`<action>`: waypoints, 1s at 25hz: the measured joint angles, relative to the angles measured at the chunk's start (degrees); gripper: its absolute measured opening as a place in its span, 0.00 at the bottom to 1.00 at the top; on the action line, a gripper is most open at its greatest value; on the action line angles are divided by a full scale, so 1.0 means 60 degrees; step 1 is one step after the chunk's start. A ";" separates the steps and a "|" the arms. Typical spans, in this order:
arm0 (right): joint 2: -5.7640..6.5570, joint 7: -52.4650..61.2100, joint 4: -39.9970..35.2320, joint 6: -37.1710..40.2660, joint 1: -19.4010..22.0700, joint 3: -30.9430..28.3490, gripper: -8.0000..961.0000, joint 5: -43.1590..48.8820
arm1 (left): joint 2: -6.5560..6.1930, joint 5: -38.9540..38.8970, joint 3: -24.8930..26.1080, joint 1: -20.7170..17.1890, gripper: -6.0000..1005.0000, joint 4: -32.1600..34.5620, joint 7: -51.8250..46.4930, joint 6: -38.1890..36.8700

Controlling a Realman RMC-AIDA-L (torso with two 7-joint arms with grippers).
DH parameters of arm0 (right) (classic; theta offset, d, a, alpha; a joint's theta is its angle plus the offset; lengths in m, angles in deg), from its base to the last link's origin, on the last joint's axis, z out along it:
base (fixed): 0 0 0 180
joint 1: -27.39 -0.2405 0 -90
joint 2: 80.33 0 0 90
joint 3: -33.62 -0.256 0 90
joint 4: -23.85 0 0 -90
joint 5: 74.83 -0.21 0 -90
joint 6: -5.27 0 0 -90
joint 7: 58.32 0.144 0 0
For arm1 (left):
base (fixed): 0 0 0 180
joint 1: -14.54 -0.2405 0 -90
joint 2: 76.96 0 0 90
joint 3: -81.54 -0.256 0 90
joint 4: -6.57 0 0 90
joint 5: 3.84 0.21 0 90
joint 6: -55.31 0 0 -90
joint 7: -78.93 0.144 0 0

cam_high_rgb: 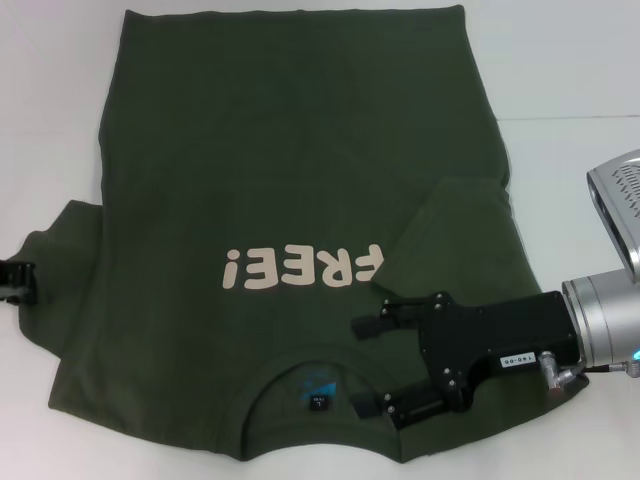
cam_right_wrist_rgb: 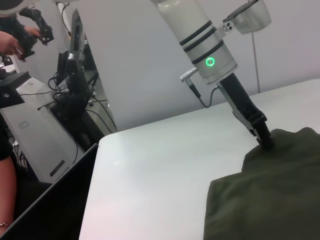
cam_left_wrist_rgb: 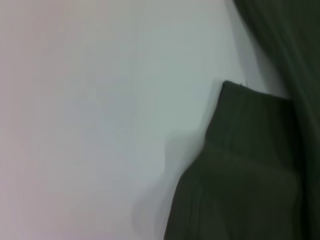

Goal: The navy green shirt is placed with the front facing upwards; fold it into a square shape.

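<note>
Shirt (cam_high_rgb: 300,200) lies flat on the tabletop (cam_high_rgb: 580,80), collar toward the robot. Right claw (cam_high_rgb: 366,362), fingers apart, hovers beside the collar; left claw (cam_high_rgb: 15,282) at the left sleeve, state unclear.

Black, boxy right gripper (cam_high_rgb: 366,362) with small screws and a white label. Behind it, silver wrist, plugged-in cable. Green ring light glowed above left gripper (cam_right_wrist_rgb: 265,140).

"FREE!" reads in cream letters, upside down, across the shirt (cam_high_rgb: 300,200). The small collar label (cam_high_rgb: 318,401) is unreadable.
</note>
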 joint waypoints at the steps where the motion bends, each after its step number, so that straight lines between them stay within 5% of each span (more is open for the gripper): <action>1: 0.0000 0.0002 0.0000 -0.0033 0.0008 0.0000 0.98 0.0000 | 0.0005 0.0000 -0.0070 0.0000 0.14 0.0005 0.0000 0.0000; 16: 0.0001 0.0128 0.0000 -0.0093 0.0081 -0.0017 0.98 -0.0024 | 0.0164 -0.0001 -0.0675 -0.0378 0.07 0.0930 0.0025 -0.0065; 25: 0.0001 0.0135 0.0037 -0.0090 0.0094 -0.0074 0.98 -0.0057 | 0.0029 0.0023 -0.1023 -0.0800 0.05 0.1369 0.0004 0.0298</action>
